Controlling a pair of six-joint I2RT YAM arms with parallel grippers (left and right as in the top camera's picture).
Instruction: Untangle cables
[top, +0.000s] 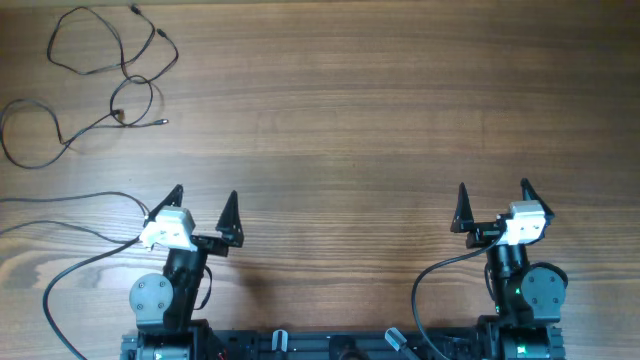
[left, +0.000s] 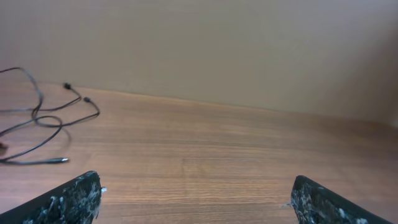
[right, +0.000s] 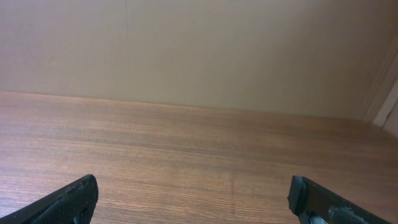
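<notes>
The cables (top: 110, 75) are thin black cords lying in loose crossing loops at the table's far left corner, with small plug ends. Part of them shows in the left wrist view (left: 43, 121) at far left. My left gripper (top: 205, 205) is open and empty near the front edge, well short of the cables. Its fingertips show at the bottom corners of the left wrist view (left: 196, 193). My right gripper (top: 493, 200) is open and empty at the front right, far from the cables. The right wrist view (right: 193, 193) shows only bare wood between its fingers.
Thicker black arm wires (top: 60, 225) run across the table at the front left, beside the left arm base. Another arm wire (top: 440, 275) loops beside the right base. A plain wall stands behind the table's far edge (right: 186, 106).
</notes>
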